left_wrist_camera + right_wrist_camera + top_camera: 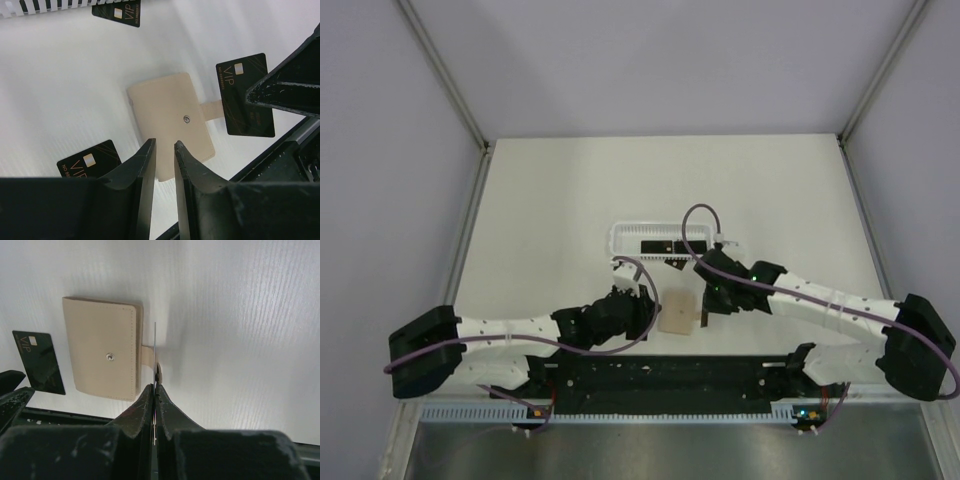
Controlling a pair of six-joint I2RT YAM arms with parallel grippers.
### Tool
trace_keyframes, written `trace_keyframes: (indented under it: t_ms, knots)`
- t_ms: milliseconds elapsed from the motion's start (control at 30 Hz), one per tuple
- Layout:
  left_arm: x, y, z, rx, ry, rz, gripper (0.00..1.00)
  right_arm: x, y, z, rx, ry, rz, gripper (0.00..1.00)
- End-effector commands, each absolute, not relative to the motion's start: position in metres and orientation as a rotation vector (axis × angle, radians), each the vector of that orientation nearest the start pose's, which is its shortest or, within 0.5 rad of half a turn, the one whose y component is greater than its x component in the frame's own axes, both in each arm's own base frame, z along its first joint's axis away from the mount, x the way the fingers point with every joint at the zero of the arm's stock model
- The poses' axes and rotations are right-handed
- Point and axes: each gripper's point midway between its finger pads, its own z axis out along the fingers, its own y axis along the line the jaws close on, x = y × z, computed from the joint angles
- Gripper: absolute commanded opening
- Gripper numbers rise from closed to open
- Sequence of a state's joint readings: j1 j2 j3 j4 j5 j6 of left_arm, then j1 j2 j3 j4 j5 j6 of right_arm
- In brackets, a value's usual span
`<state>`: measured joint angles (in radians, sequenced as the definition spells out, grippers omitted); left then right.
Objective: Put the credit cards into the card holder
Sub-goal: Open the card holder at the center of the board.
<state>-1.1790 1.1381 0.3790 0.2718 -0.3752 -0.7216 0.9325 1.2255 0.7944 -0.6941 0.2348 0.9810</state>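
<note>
Right wrist view: my right gripper [155, 390] is pinched tight on 1 thin black credit card [155, 340]. The card shows edge-on as a hairline, standing upright just over the strap tab [146, 354] of the card holder [100, 355]. The holder is a flat, squarish beige pouch with stitched edges and a small metal snap [109, 357] at its centre. It lies flat on the matte white table [240, 315]. A 2nd card [39, 362], glossy black with gold VIP lettering, lies flat just past the holder's left side.

Left wrist view shows what that one cannot: the gripped card's printed face with its pale chip, clamped at one edge by my right fingers [285, 92]. A 3rd card [117, 12] lies near the slotted white basket [20, 6]. My left gripper [165, 147] hovers over the holder's near edge, its 2 dark wedge-shaped jaws a narrow slit apart, with nothing visible between them.

Top view: my left arm [510, 330] and right arm [820, 300] reach inward, elbows bent. Their wrists meet at the holder, which lies between the basket and the arm bases.
</note>
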Motion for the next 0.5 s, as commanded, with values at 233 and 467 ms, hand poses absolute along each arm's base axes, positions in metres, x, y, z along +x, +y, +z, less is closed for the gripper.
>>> trace_keyframes:
  t_ms: [233, 467]
  knots:
    - [0.166, -0.305, 0.097, 0.241, 2.077, -0.854, 0.24, 0.166, 0.227, 0.077, 0.170, 2.577, 0.618, 0.00]
    - [0.164, -0.301, 0.090, 0.241, 2.095, -0.845, 0.24, 0.166, 0.226, 0.069, 0.222, 2.580, 0.700, 0.00]
